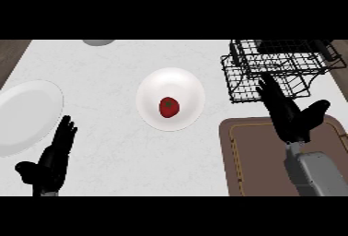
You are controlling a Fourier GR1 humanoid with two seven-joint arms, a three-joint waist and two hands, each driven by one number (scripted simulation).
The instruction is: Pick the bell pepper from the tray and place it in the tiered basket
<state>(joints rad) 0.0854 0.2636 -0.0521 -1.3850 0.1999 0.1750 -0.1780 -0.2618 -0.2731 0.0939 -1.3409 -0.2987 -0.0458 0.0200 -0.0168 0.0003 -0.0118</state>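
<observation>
A small red tomato lies on a white plate (171,83) in the middle of the counter. The brown tray (252,161) at the lower right has nothing showing on its bare part. A black wire tiered basket (279,69) stands at the upper right. My right hand (289,115) is open, fingers straight, over the tray's far edge and reaching up to the basket's front. It is well right of the tomato. My left hand (53,159) rests open at the lower left, fingers up.
A second, larger white plate (24,115) lies at the left edge. A grey round object (99,42) shows partly at the top edge. Dark wood (10,55) borders the white counter at the upper left.
</observation>
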